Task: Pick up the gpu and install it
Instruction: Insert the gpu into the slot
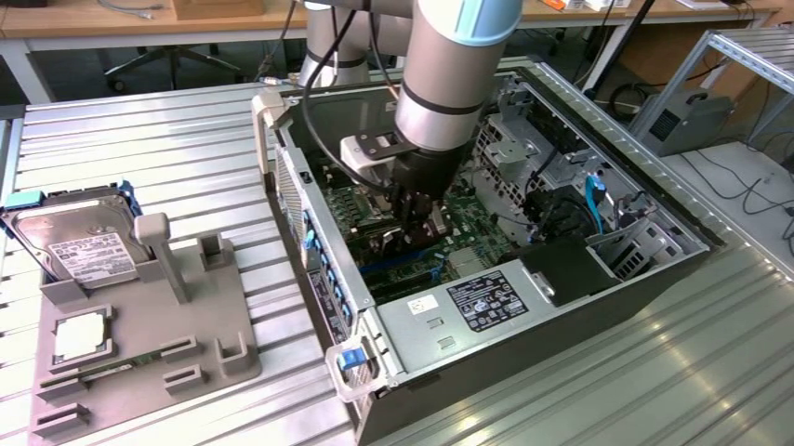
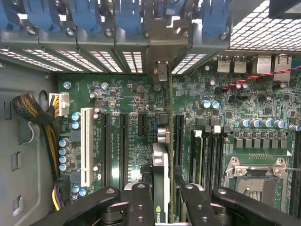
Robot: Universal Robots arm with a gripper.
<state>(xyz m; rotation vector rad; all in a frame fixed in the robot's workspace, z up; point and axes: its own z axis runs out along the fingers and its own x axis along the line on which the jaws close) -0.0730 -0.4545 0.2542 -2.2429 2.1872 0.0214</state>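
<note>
Install step in hand: mid-frame inside the computer case, the hand clamps the gpu edge-on above the motherboard slots, which calls for exact alignment.

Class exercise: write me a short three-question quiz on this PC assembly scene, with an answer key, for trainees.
1. True or false: the gripper holds the gpu edge-on over the motherboard.
2. Where is the hard drive? A on the grey fixture; B on the motherboard; C in the gripper.
3. Fill the gap: the row of plastic clips past the motherboard's edge is coloured ___.
Key: 1 true; 2 A; 3 blue.
</note>
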